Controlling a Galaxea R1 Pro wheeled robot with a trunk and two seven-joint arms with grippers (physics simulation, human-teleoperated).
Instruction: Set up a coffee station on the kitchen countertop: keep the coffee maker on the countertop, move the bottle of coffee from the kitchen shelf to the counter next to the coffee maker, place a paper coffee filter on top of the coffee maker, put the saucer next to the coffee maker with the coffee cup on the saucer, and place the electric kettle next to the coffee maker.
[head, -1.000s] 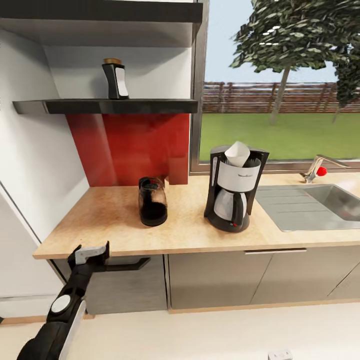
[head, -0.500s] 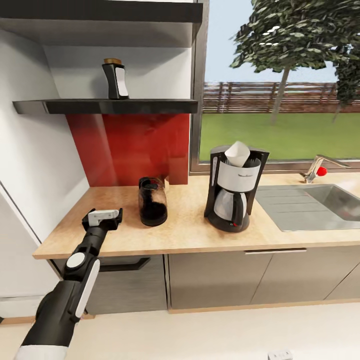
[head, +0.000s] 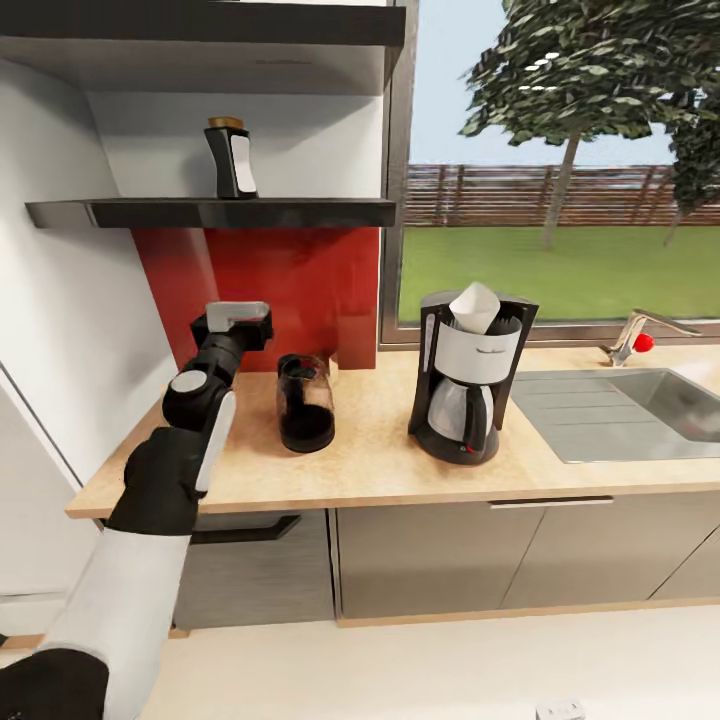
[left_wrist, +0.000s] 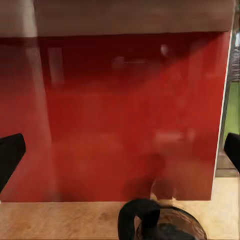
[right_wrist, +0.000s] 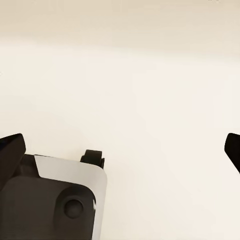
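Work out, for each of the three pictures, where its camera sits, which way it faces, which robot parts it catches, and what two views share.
Head view: high on the robot, looking forward and down at the kitchen countertop; left arm and left pincer show.
Left wrist view: near the left pincer, facing the red backsplash; dark fingertips at both edges.
Right wrist view: near the right pincer, facing a pale floor; fingertips and robot base.
Shared: head and left wrist views both show the electric kettle.

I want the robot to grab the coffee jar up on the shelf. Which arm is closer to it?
Left. The left gripper is raised below the kitchen shelf, under the bottle of coffee. The right gripper faces pale floor, low down.
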